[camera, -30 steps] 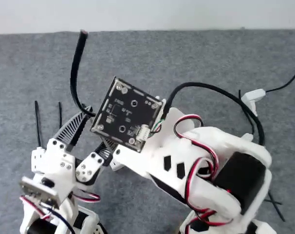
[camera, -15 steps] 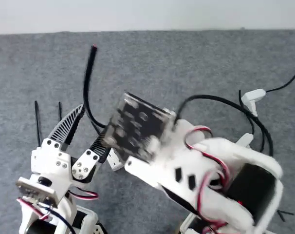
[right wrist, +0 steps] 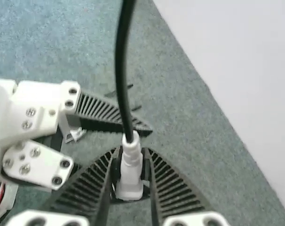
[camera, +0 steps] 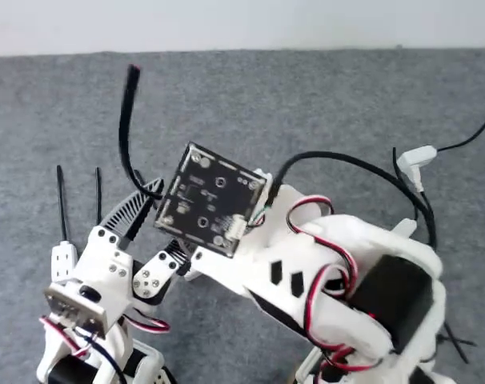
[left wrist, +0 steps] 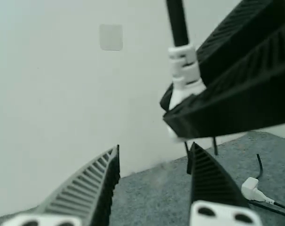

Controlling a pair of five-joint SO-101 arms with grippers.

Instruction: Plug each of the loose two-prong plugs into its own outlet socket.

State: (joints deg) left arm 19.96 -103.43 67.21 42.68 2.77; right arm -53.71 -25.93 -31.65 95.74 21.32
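Right claw [right wrist: 132,156] is clamped on a white two-prong plug [right wrist: 129,181], holding it up off the bench [camera: 322,104] over the left half, with the black cable [right wrist: 123,70] running away from it. Left claw [left wrist: 154,153] sits just beside, fingers apart, gripping nothing. I read this as the carry stage for another plug, with one already seated. A second plug [camera: 417,158] sits in an outlet near the right edge. The next move calls for turning the prongs toward a socket and lining up squarely.
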